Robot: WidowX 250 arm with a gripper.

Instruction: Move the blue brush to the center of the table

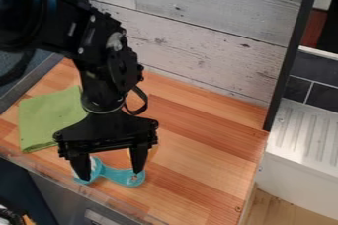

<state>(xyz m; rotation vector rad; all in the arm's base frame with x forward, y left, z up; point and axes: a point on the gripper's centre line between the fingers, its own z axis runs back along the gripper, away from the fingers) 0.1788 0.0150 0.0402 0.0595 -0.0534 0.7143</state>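
The gripper [110, 171] hangs low over the front left part of the wooden table, its two fingers spread wide apart. Between and behind the fingertips lies the blue brush [119, 175], close to the table's front edge. One fingertip overlaps its left end and the other its rounded right end; whether they touch it, I cannot tell. The brush's left part is partly hidden by the left finger.
A green cloth [47, 116] lies on the table [204, 145] to the left, partly behind the arm. Something yellowish [153, 151] peeks out beside the right finger. A transparent rim runs along the front edge, and a wood-plank wall stands behind.
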